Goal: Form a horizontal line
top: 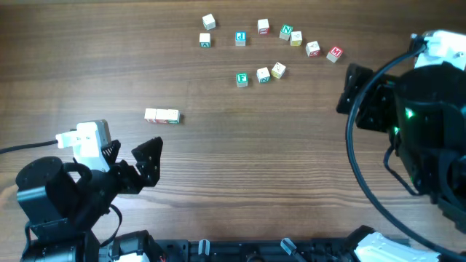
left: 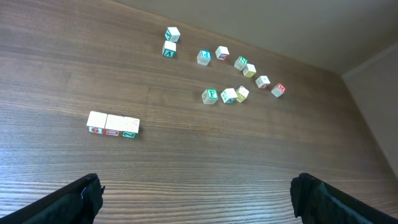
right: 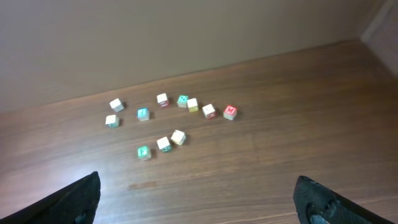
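**Row of 3 laid, both arms clear of it**

Overhead: the row of 3 letter cubes (top: 162, 115) lies on the left half of the desk (top: 255, 167), running left to right, its cubes touching edge to edge. The left jaws hang near the desk's lower left, below the row and well apart from it, spread and holding nothing. The right jaws sit at the far right edge, also away from every cube. 11 loose cubes lie towards the top: a curved scatter of 8 (top: 286, 31), ending in a red M cube (top: 335, 53), and beneath it a short run of 3 led by a green F cube (top: 242, 78).

Left wrist: the row (left: 113, 124) shows all 3 pale cubes flush, with red and green marks on their near faces. The 2 dark fingers (left: 81, 199) stand in the lower corners, wide apart, nothing between them.

Right wrist: only the loose cubes show, the F cube (right: 143, 152) nearest. The row is out of frame. These jaws are likewise spread and empty.

By my reading the line is formed and the placing step is over. If the row is to grow, the next move calls for lifting the F cube and setting it flush against the row's right end without nudging the 3.
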Action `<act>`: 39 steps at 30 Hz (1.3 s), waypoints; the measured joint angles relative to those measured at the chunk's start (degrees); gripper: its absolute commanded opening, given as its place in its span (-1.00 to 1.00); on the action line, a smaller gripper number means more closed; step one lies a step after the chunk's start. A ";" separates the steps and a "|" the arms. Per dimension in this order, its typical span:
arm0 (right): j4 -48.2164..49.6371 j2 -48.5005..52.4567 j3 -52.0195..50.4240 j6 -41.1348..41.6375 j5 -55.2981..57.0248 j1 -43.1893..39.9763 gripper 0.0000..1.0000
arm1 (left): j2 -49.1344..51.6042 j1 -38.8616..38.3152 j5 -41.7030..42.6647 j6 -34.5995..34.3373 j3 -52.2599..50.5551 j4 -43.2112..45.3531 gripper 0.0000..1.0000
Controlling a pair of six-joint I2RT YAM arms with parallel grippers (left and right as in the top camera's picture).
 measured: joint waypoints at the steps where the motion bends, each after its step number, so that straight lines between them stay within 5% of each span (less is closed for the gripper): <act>1: 1.01 0.04 0.00 0.00 -0.04 -0.94 0.99 | 0.00 0.00 0.00 0.00 0.00 -0.07 1.00; 5: 6.14 -0.17 -0.39 -0.20 -1.68 -6.36 1.00 | 0.00 0.00 0.00 0.00 0.02 -0.11 1.00; 13: 38.18 -13.44 -21.51 -17.31 -15.23 -11.32 0.99 | 0.00 0.00 0.00 0.00 0.00 -0.13 1.00; 27: 95.58 -56.61 -89.81 -21.00 -34.01 -25.31 0.99 | 0.04 0.00 0.02 0.00 0.00 -0.11 1.00; 39: 108.54 -73.61 -120.83 -19.89 -34.67 -29.03 1.00 | 0.04 0.00 0.02 0.00 0.00 -0.13 1.00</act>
